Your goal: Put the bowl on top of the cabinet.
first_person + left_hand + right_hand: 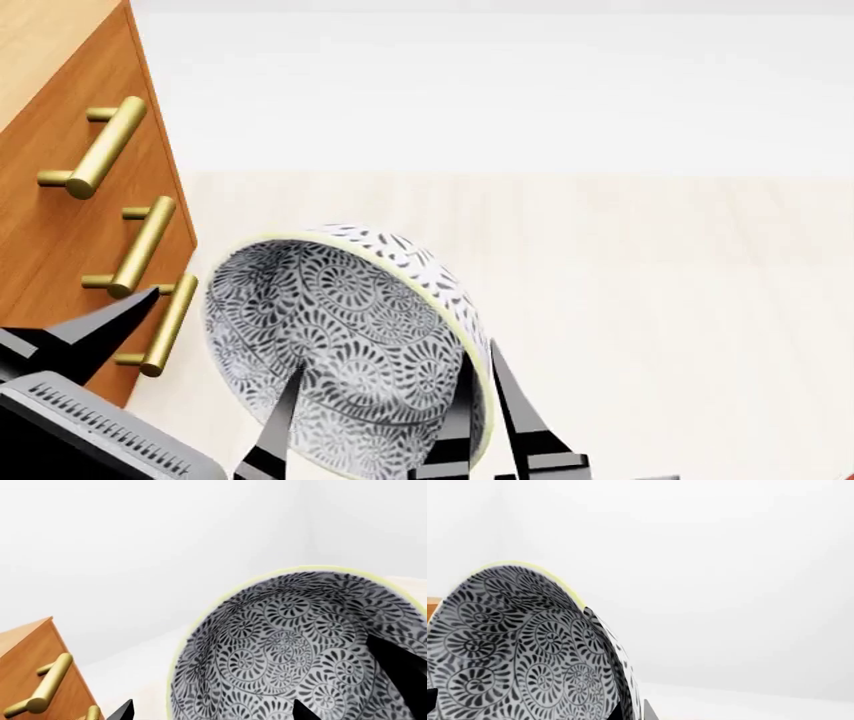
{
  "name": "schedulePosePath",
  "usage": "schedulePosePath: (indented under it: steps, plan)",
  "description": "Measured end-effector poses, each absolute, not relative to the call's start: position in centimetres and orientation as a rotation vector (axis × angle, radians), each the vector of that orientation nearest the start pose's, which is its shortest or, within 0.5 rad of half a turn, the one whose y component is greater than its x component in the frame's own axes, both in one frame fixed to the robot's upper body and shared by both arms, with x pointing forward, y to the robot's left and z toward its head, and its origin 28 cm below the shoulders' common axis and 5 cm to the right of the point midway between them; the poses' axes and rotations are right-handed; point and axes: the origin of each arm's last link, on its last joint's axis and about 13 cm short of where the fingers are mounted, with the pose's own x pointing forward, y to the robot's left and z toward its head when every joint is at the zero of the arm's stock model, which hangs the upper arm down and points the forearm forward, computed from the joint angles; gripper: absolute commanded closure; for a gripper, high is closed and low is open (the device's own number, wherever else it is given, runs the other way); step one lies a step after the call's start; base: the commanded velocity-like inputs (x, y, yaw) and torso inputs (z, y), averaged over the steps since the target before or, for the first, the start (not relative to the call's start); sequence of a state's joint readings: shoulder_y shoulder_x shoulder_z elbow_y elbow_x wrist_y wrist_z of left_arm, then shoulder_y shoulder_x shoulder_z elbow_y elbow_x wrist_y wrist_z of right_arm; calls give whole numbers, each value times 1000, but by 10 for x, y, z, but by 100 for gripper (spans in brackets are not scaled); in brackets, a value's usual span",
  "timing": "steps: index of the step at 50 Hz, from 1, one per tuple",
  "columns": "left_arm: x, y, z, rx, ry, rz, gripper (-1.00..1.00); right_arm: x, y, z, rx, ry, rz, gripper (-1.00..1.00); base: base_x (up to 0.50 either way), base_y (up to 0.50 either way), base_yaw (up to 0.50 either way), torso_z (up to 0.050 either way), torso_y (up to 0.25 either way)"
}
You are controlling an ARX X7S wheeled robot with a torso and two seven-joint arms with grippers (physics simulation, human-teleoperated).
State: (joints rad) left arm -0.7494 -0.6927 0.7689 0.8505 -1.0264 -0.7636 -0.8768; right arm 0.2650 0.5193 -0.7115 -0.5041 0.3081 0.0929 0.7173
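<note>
the right hand is pinching the rim of the tilted bowl just right of the cabinet, the left hand looks empty, so the bowl risks slipping or striking the drawer fronts.

From my head camera, the cabinet runs off the left and top edges, so I cannot see its top surface. The bowl is cut off along the bottom edge, and dark fingers cover part of its rim. I cannot tell which gripper those fingers belong to, or whether either is clamped. In both wrist views the bowl fills part of the picture and spills past its borders.
</note>
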Motion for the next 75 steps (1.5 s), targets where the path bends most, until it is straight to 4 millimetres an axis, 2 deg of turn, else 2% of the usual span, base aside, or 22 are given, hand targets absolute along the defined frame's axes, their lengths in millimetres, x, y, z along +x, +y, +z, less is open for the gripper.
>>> schedulePosePath:
  steps: [44, 75]
  plan:
    - [210, 183, 186, 236, -54, -317, -100, 195, -60, 110, -37, -357, 136, 100, 0, 0, 0, 0, 0]
    - [218, 185, 179, 219, -39, -309, -100, 195, -60, 109, -34, -356, 139, 100, 0, 0, 0, 0, 0]
